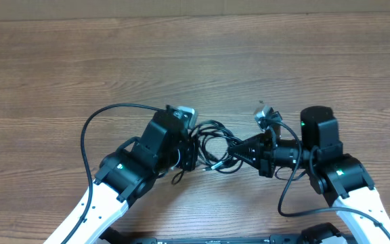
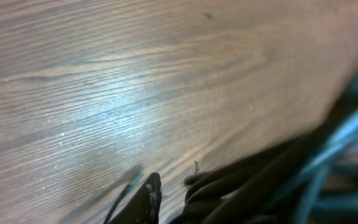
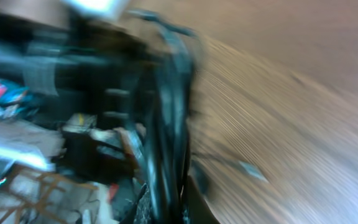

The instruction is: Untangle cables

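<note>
Tangled black cables point(image 1: 213, 130) between right claw's point(image 1: 234, 150) closed tips, left claw point(image 1: 193, 153) adjacent

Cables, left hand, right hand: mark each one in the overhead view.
cables point(image 1: 213, 125), overhead view, top arc of the looped bundle.
left hand point(image 1: 193, 150), overhead view, midway between its fingertips.
right hand point(image 1: 233, 150), overhead view, midway between its fingertips.

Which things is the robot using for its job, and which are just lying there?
For the job: tangled cables, left gripper, right gripper.
Just there: wooden table, thick arm cables.
</note>
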Robot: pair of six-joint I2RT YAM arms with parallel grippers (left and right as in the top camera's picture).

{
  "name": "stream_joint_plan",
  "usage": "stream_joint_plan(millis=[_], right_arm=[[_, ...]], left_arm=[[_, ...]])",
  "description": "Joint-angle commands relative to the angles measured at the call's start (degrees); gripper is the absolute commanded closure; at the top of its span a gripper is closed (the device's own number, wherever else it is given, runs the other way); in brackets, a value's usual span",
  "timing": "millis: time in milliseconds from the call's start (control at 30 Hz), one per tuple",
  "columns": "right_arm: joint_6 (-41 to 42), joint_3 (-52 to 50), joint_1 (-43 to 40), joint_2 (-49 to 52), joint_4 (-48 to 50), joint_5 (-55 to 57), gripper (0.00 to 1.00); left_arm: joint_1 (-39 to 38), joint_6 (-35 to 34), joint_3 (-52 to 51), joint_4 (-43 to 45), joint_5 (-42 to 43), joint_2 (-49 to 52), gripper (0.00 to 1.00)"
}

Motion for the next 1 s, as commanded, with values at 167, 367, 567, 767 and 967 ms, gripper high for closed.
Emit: stream_joint_plan(millis=[167,367,567,767,967], right_arm=[[-1.3,1.6,-0.1,-3.2,7.2,-24.2,0.96],[-1.3,1.6,-0.1,-3.2,-2.1,-15.1,0.96],[1.4,1.5,-0.1,-3.1,-15.2,8.7,0.96],[12.0,1.5,-0.1,-1.3,-15.8,24.6,0.96],[14.3,1.5,-0.1,3.2,-15.9,25.9,0.96]], left_arm=[[0.8,-12.3,0.2,-0.7,-10.1,8.5,0.96],[7.1,-25.7,0.2,-8.4,-13.4,10.6,0.96],[16.2,-31.8,0.2,-16.2,-12.1,10.6,0.96],[19.9,-31.8,0.2,-16.8,-7.5,10.6,0.95],[17.6,-12.3,0.2,-6.4,8.0,10.6,0.96]])
